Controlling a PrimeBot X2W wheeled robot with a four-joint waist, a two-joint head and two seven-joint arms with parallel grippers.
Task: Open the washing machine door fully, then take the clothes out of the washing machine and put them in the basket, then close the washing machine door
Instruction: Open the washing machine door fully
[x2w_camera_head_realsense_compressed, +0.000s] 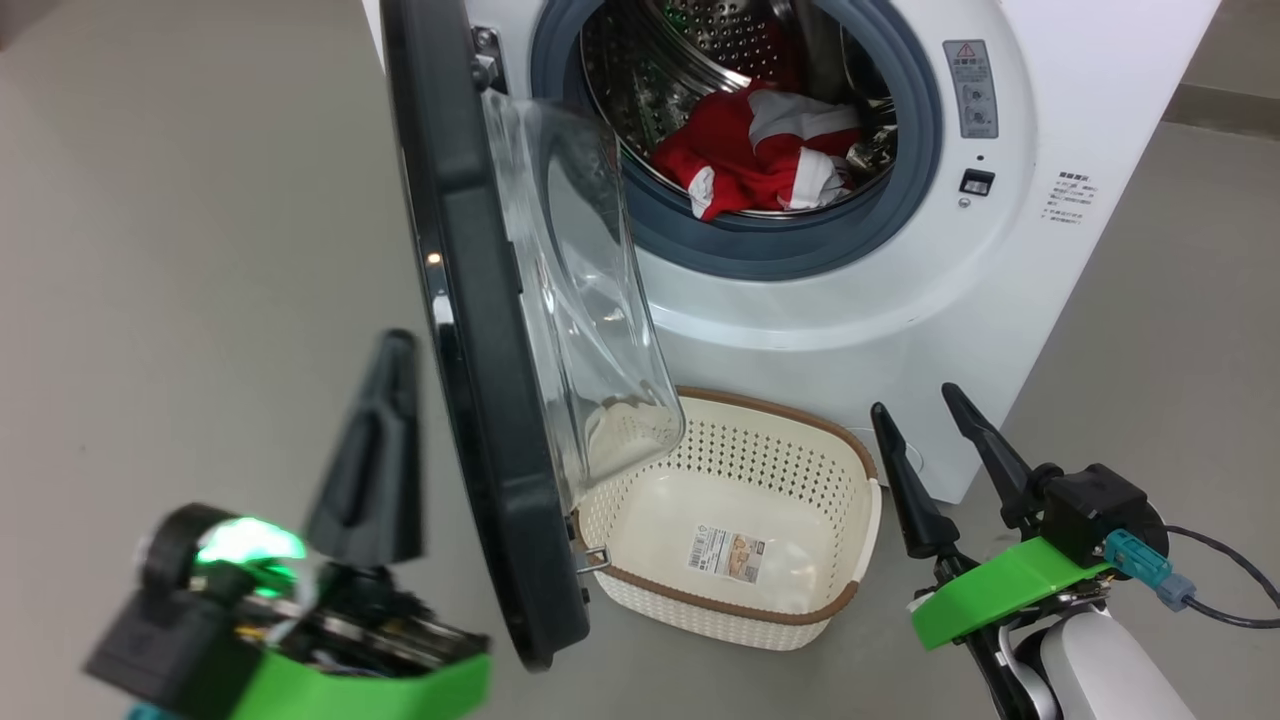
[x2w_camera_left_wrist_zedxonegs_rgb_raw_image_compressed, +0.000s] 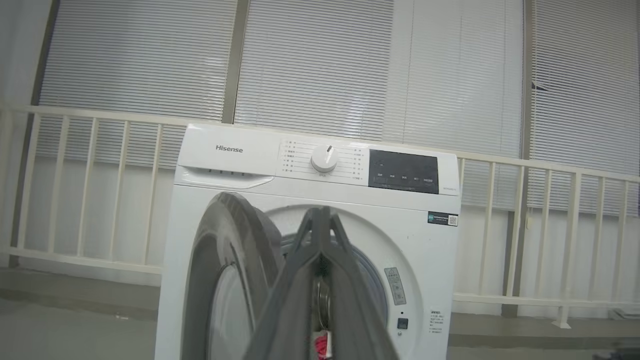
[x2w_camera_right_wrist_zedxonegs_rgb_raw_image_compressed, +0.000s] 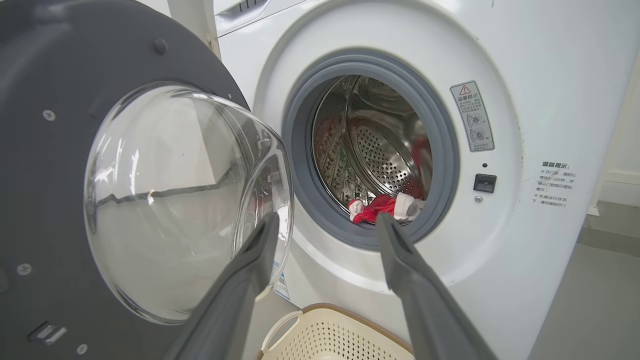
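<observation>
Okay, left claw (x2w_camera_head_realsense_compressed: 395, 345): fingers pressed together, nothing between them, pointing up and forward. Washing machine door (x2w_camera_head_realsense_compressed: 480, 380) stands just to this claw's right, swung out and edge-on in the head view, black rim toward the claw. Cannot tell if finger and rim touch. Left wrist view: the joined tips of the left claw (x2w_camera_left_wrist_zedxonegs_rgb_raw_image_compressed: 320, 212) overlap the drum mouth, door (x2w_camera_left_wrist_zedxonegs_rgb_raw_image_compressed: 225, 240) left of the fingers, a bit of red clothes (x2w_camera_left_wrist_zedxonegs_rgb_raw_image_compressed: 320, 345) low between them, and the white washing machine (x2w_camera_left_wrist_zedxonegs_rgb_raw_image_compressed: 300, 192) well beyond.

Right claw (x2w_camera_head_realsense_compressed: 912, 400): fingers spread apart, gripping nothing, hovering over the floor (x2w_camera_head_realsense_compressed: 1150, 330). Basket (x2w_camera_head_realsense_compressed: 760, 405) sits on the floor just left of this claw, against the washing machine (x2w_camera_head_realsense_compressed: 800, 330) front, partly under the door's glass bowl (x2w_camera_head_realsense_compressed: 590, 300); only a paper label (x2w_camera_head_realsense_compressed: 727, 553) on its bottom. Door is left of the basket, so the basket lies between door and right claw.

Clothes (x2w_camera_head_realsense_compressed: 760, 150): red with white bands, heaped at the drum's lower lip, ahead of and above the right claw, well apart from it. Right wrist view: clothes (x2w_camera_right_wrist_zedxonegs_rgb_raw_image_compressed: 380, 205) sit well beyond the right claw (x2w_camera_right_wrist_zedxonegs_rgb_raw_image_compressed: 327, 220), nearer its right fingertip, not touched. Door (x2w_camera_right_wrist_zedxonegs_rgb_raw_image_compressed: 50, 150) inner face and bowl left of the left finger, basket (x2w_camera_right_wrist_zedxonegs_rgb_raw_image_compressed: 325, 335) rim below between the fingers, washing machine (x2w_camera_right_wrist_zedxonegs_rgb_raw_image_compressed: 500, 240) front to the right.
</observation>
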